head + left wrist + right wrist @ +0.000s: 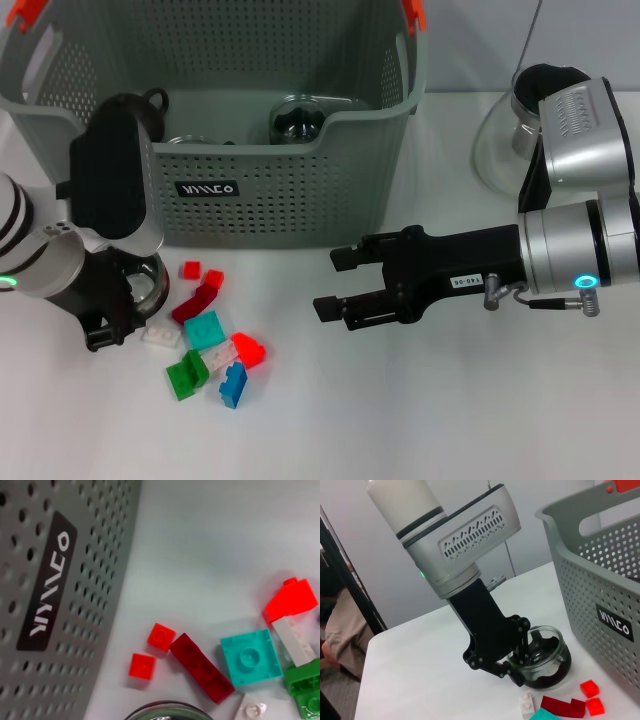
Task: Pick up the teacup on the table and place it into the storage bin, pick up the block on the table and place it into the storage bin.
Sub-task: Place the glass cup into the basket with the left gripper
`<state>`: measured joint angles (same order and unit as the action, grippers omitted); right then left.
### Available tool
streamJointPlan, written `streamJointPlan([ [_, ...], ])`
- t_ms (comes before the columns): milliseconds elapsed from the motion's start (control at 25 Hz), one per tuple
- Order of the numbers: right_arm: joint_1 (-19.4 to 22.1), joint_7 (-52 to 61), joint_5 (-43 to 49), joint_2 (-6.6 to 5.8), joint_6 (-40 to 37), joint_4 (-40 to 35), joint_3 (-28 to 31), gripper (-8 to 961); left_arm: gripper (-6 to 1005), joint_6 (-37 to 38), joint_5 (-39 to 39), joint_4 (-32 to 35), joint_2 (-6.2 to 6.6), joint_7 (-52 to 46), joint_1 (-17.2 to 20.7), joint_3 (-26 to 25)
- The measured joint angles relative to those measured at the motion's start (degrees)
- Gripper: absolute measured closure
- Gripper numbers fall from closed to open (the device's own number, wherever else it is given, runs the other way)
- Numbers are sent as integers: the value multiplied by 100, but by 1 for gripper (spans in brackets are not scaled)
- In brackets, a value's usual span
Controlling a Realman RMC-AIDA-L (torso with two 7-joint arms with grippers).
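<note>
A clear glass teacup (143, 285) stands on the white table just in front of the storage bin (300, 200), a grey-green perforated basket with a black label. My left gripper (122, 312) is down at the cup; in the right wrist view its fingers (519, 652) straddle the teacup's (545, 657) rim, one inside and one outside, closed on the wall. Loose blocks lie beside it: dark red (197, 303), teal (205, 330), green (186, 374), blue (233, 384). My right gripper (335, 283) is open and empty, hovering right of the blocks.
The bin holds a glass item (295, 118) and a black-handled object (155, 100). A glass pot (505, 135) stands at the back right behind my right arm. The left wrist view shows the bin's label (47, 580) and the teal block (249, 657).
</note>
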<state>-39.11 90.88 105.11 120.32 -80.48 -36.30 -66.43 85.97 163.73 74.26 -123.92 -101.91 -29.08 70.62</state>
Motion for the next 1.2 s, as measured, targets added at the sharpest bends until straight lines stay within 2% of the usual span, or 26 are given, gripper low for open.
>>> streamJointPlan([
  [240,9,-6,0,-8,-5,-7,-19,151,957,134,0,166,-3,-129,33,-13],
  [400,18,-8,0,-21,-4,-10,-19,151,957,620,-68,508,-35,-283,110,-22],
  [680,45,-10,23,-36,-33,-34,9,150,957,1324,-898,1136,-88,-627,456,-218],
  [920,53,-10,17,-52,-111,-63,16,150,956,2194,-2164,1267,-43,-934,413,-1284],
  [1200,56,-10,35,-53,-141,-38,16,150,956,3022,-3705,1257,-13,-1366,136,-2539],
])
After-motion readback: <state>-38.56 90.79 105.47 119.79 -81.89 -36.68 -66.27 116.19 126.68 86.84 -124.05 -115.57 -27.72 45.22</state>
